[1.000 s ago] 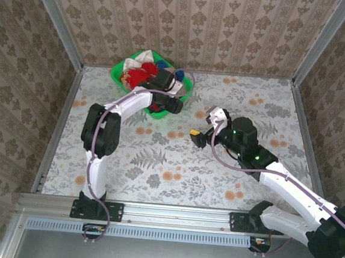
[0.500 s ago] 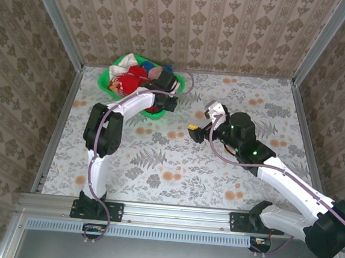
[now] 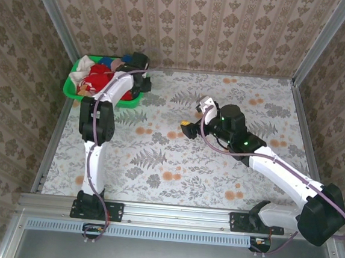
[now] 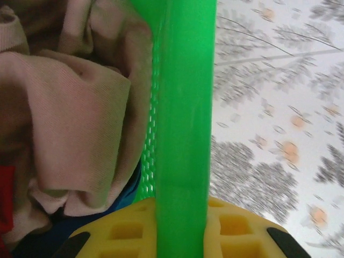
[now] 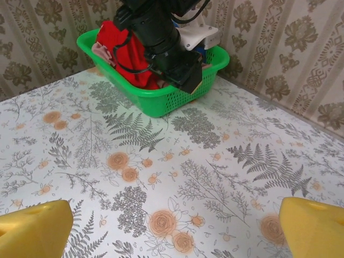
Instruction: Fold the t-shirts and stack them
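The left end effector [image 4: 181, 231] is clamped on the rim of the green basket [image 4: 185, 107], the rim running straight between its yellow pads. Just inside that rim lie the t-shirts, heaped and crumpled so that no long axis or facing can be told: a dusty pink t-shirt [image 4: 80, 123] bulges against the mesh wall, a blue one [image 4: 115, 207] sits beneath it, a red t-shirt [image 3: 97, 77] fills the middle of the basket, and a white one lies at the end away from the grip. The basket's long side lies roughly along the back wall [image 3: 188, 22], in the far left corner of the counter [image 5: 161, 177]. The right end effector [image 5: 172, 236] hangs with its fingers spread wide and nothing between them, facing the basket across a broad stretch of bare counter.
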{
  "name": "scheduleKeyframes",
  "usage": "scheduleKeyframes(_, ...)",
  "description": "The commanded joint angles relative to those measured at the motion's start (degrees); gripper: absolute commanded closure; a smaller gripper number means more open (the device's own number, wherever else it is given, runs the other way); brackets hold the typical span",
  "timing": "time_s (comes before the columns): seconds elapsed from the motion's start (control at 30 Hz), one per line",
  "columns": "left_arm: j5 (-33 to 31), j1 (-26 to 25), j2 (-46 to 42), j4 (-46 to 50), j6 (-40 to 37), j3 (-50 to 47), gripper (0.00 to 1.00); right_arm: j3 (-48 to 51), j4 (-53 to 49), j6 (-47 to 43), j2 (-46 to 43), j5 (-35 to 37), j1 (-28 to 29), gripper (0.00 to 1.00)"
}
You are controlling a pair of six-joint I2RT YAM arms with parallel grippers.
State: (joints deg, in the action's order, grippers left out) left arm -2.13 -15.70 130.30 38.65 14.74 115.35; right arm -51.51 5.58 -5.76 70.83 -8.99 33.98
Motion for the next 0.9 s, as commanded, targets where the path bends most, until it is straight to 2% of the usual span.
scheduleKeyframes(0.0, 4.09, 0.97, 1.49, 1.42, -1.21, 4.00, 1.00, -2.19, 0.57, 0.86, 0.81, -1.83, 0.55, 0.00)
scheduleKeyframes(0.13, 5.23, 1.12, 4.10, 1.84, -5.04, 8.44, 1.00, -2.39, 0.84, 1.09, 0.98, -1.29, 0.83, 0.00)
scheduleKeyframes(0.4, 7.04, 0.85, 10.17, 2.78, -7.36, 18.10, 1.00, -2.04, 1.27, 2.33, 1.24, -1.38, 1.11, 0.00)
scheduleKeyframes(0.57, 6.06, 1.01, 11.64, 4.15, -5.60, 22.44, 0.99, -2.08, 1.17, 2.80, 1.11, -1.33, 1.18, 0.00)
scheduleKeyframes(0.63, 5.38, 0.89, 10.89, 4.99, -4.08, 22.99, 0.75, -2.19, 1.18, 2.77, 0.91, -1.21, 1.19, 0.00)
scheduleKeyframes(0.73, 4.02, 0.52, 7.47, 5.14, -2.08, 21.71, 0.52, -2.47, 0.59, 2.51, 0.60, -1.11, 1.20, 0.00)
scheduleKeyframes(0.87, 1.23, 0.35, 0.24, 3.97, -1.13, 16.87, 0.30, -2.55, 0.23, 2.25, 0.59, -1.19, 1.18, 0.00)
